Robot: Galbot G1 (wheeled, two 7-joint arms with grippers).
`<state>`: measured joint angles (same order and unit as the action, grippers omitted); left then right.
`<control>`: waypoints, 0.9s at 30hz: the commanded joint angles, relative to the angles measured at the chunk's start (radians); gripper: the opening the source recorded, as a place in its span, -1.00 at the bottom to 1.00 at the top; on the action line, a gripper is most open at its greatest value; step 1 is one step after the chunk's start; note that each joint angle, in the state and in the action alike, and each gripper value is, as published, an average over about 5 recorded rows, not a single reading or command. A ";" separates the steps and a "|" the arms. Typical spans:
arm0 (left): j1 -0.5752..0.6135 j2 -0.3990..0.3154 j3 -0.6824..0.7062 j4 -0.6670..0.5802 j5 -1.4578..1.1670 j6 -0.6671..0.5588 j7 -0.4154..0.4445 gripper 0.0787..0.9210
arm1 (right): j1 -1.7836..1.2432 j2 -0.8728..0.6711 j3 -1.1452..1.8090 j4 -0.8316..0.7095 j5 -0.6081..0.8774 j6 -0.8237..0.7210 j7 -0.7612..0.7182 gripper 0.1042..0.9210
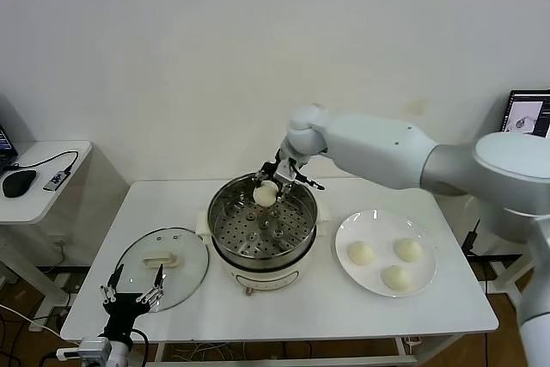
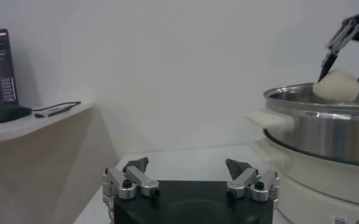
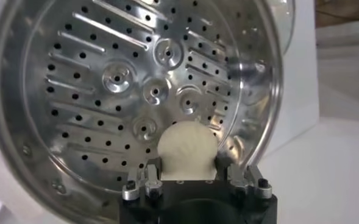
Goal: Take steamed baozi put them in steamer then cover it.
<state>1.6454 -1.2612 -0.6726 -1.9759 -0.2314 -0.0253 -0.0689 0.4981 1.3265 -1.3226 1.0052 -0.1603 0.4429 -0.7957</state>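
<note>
Right gripper [image 1: 277, 180]: reached out over the far rim of the steamer [image 1: 258, 251], fingers closed around one baozi [image 1: 265, 194]; the wrist view showed the same bun [image 3: 187, 150] pinched between the two finger pads with the tray right behind it.
Held baozi: hung above the perforated tray [image 1: 255, 234], just inside the pot's far rim, not yet resting on the tray; from the left wrist view it showed above the pot's edge [image 2: 336, 86].
Left gripper [image 1: 131, 296]: well above the near left edge of the table [image 1: 447, 308], beside the cover [image 1: 163, 267], fingers spread wide and holding nothing; its own camera showed both fingers [image 2: 133, 178] well apart.
Steamer: stood at the middle of the table on its white base, uncovered, tray bare of buns.
Cover: lay flat on the table to the left of the steamer, handle [image 1: 160, 259] up, just beyond the left gripper.
Plate [image 1: 357, 231]: white, on the table to the right of the steamer, near but not touching it.
Other baozi: three on the plate, one toward the left [image 1: 361, 253], one toward the far right [image 1: 408, 249], one nearest the front edge [image 1: 396, 277]; they sat apart from each other.
Side desk [image 1: 43, 186]: left of the table, with a black mouse [image 1: 18, 182] and a cable on it.
</note>
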 commanded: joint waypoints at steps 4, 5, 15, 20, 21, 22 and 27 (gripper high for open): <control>-0.004 -0.002 -0.005 0.007 0.015 -0.011 -0.004 0.77 | -0.103 0.077 0.062 -0.159 -0.229 0.135 0.063 0.10; -0.004 -0.003 -0.007 0.006 0.016 -0.012 -0.006 0.77 | -0.105 0.080 0.064 -0.165 -0.232 0.138 0.064 0.11; 0.002 -0.012 -0.017 -0.006 0.027 -0.014 -0.012 0.77 | -0.044 0.059 0.057 -0.107 -0.114 0.095 0.034 0.67; 0.006 -0.019 -0.021 -0.014 0.035 -0.016 -0.014 0.77 | 0.121 -0.053 -0.013 0.099 0.259 -0.216 -0.103 0.75; 0.008 -0.021 -0.023 -0.016 0.036 -0.016 -0.014 0.77 | 0.152 -0.084 -0.024 0.152 0.322 -0.291 -0.120 0.76; 0.010 -0.022 -0.026 -0.019 0.036 -0.016 -0.014 0.77 | 0.181 -0.117 -0.034 0.202 0.377 -0.364 -0.133 0.76; 0.020 -0.011 -0.037 -0.028 0.036 -0.015 -0.015 0.77 | 0.307 -0.303 -0.080 0.428 0.565 -0.666 -0.160 0.76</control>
<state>1.6606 -1.2794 -0.7017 -1.9981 -0.1963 -0.0408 -0.0824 0.5594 1.2915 -1.3205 1.0495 -0.0601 0.3202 -0.8406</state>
